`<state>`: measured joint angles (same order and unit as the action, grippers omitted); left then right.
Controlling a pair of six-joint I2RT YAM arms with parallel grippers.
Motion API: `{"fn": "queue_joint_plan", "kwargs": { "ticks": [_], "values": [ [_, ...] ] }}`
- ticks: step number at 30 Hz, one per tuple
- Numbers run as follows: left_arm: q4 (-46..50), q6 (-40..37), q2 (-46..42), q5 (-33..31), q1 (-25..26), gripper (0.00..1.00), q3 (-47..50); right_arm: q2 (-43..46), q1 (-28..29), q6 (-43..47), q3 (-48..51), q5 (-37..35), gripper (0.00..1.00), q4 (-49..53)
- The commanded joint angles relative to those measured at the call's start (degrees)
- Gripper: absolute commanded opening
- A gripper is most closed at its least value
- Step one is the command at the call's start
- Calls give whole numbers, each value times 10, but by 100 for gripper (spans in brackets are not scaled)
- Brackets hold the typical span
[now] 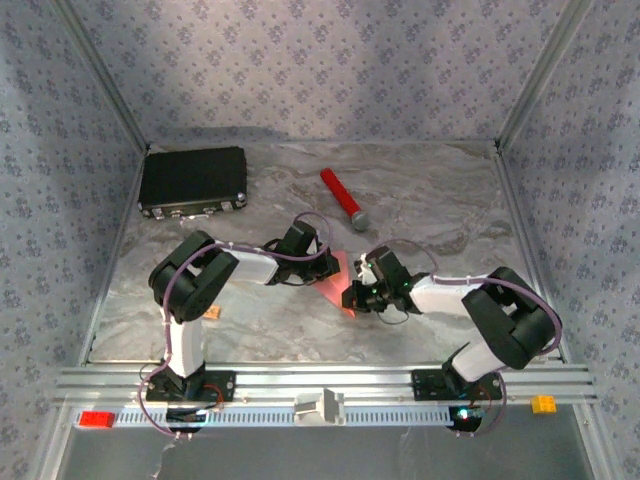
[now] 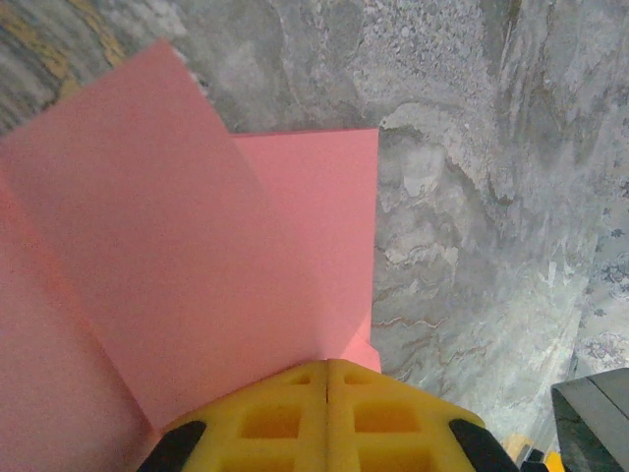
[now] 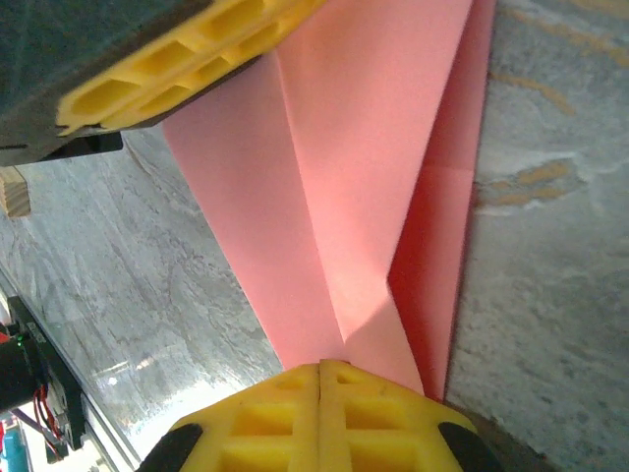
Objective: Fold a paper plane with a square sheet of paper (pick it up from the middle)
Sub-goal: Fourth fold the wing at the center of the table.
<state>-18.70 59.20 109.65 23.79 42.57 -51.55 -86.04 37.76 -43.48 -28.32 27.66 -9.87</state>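
1. Aluminium rail [image 1: 330,380], nearest the camera, run along the near edge of the table. Both arm bases are bolted to it. A grey bracket [image 1: 318,407] is seated at its middle, a red block [image 1: 97,419] at its left end and an orange block [image 1: 543,404] at its right.

2. Walls [image 1: 320,60], 3 in number, papered in pale grey-blue with a small repeated motif. Bare metal posts [image 1: 530,80] are set at the rear corners.

3. Table [image 1: 440,200], surfaced in grey marble pattern with tan veins.

4. Black case [image 1: 193,180], rectangular, laid flat at the far left corner.

5. Square sheet of paper [image 1: 340,285], pink-red, held at the middle of the table between the 2 grippers. It is partly folded: creased panels are seen fanning outward in the left wrist view [image 2: 197,275], and a long crease is seen in the right wrist view [image 3: 364,177].

6. Left gripper [image 2: 326,393], yellow fingers pressed together, pressing down on 1 edge of the sheet.

7. Right gripper [image 3: 321,383], yellow fingers likewise pressed together on the opposite edge.

8. Red cylinder [image 1: 340,198] with grey tip, laid diagonally beyond the grippers, well apart from the case.

9. Small tan block [image 1: 211,313], placed beside the left arm.
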Motion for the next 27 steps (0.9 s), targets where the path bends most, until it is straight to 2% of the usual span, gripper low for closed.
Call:
{"fn": "queue_joint_plan", "kwargs": {
  "ticks": [1,16,27],
  "values": [
    [20,-3,17,-5,5,6,11,1,-3,-17,23,-5,3,-12],
    [14,6,22,-9,2,5,21,76,-4,-40,118,5,4,-36],
    [0,8,21,-4,4,5,26,167,-5,-53,132,11,5,20]
  ]
}}
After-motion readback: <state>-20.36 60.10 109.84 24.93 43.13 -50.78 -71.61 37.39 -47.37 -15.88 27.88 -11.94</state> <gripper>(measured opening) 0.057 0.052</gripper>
